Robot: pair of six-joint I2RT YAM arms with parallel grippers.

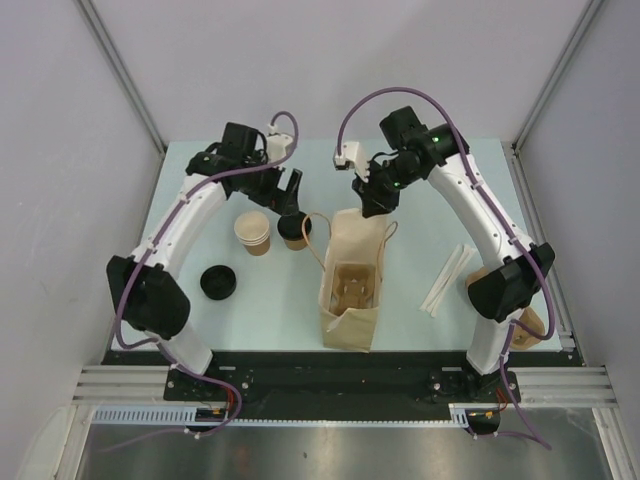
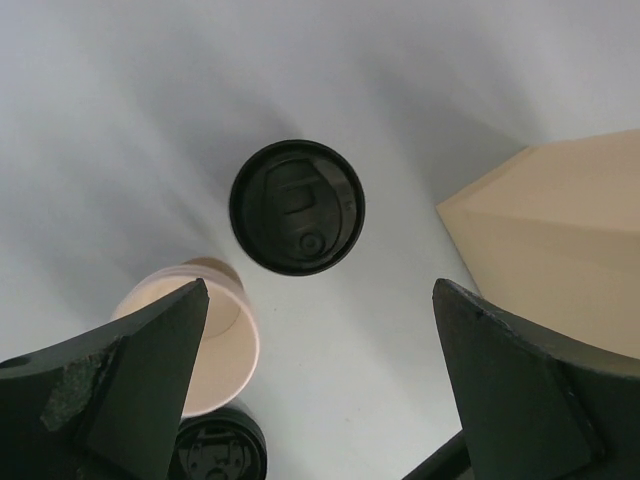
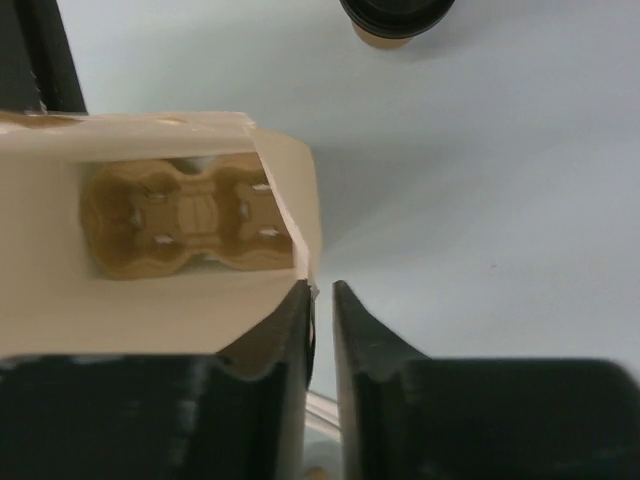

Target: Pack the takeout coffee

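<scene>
Black-lidded, the takeout coffee cup (image 2: 297, 207) stands on the table (image 1: 260, 320) just beside the paper bag (image 1: 350, 310). It is directly below the left gripper (image 2: 320, 295), whose fingers are spread wide with nothing between them. A lidless cup (image 2: 195, 335) and a loose lid (image 1: 218, 282) sit close on the cup's other side.

The right gripper (image 3: 322, 300) is pinched on the bag's far rim, seemingly with the paper wall between its pads, propping the mouth open over the pulp tray (image 3: 185, 220) inside.

Coming down, a left finger could clip the lidless cup, which stands very near. A grip on the lid alone could pop it off. A tug from the right arm could tip the bag. The bag mouth is narrow, but open table lies beyond the cups.
</scene>
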